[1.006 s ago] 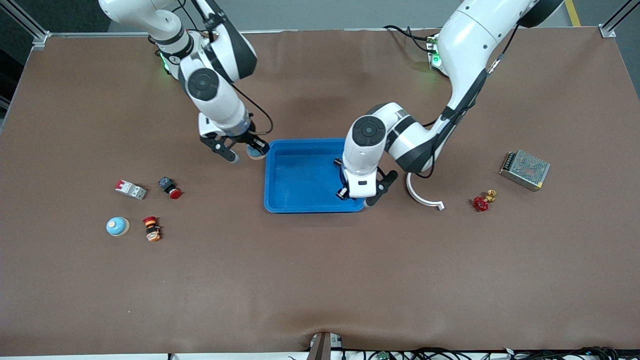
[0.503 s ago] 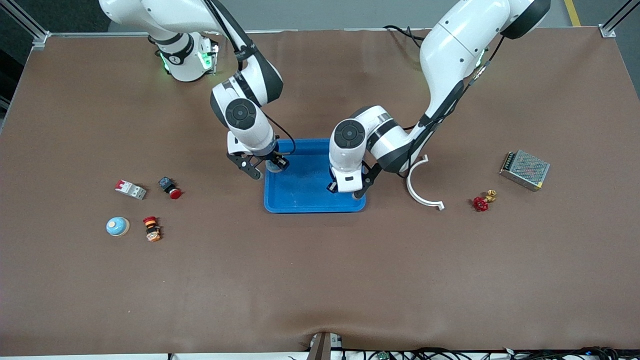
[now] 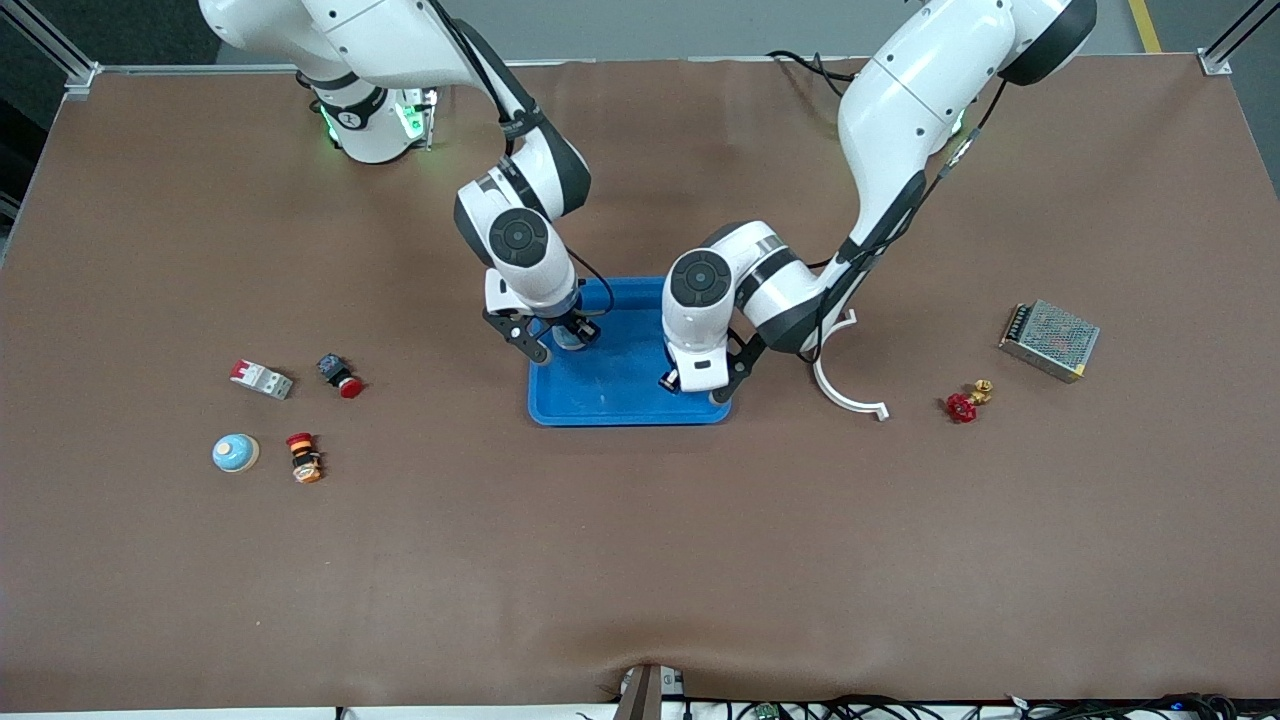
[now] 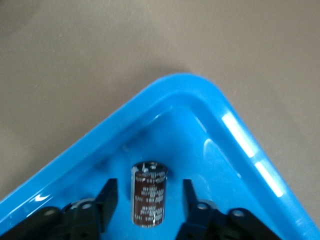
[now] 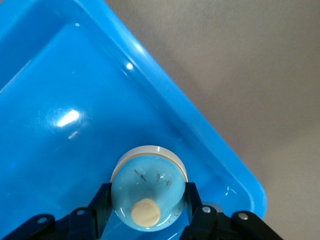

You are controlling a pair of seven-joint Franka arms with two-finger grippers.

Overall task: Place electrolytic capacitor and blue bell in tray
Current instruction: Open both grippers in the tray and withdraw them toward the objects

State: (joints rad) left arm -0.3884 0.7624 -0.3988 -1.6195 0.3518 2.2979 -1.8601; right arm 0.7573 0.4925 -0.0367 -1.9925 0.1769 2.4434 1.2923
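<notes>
- tray (image 5: 165,95): glossy smooth blue plastic
- blue bell (image 5: 146,192): shiny smooth dome
- electrolytic capacitor (image 4: 148,195): dark printed sleeve
- surface (image 3: 640,560): matt brown covering

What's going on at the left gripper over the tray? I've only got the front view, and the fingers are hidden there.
Observer: In the left wrist view the left gripper is open. The electrolytic capacitor sits between its fingers with a gap on each side, by a rounded corner of the tray.
Operator: And the right gripper?
Observer: The right wrist view shows the right gripper shut on the blue bell, over the tray floor near a corner.
</notes>
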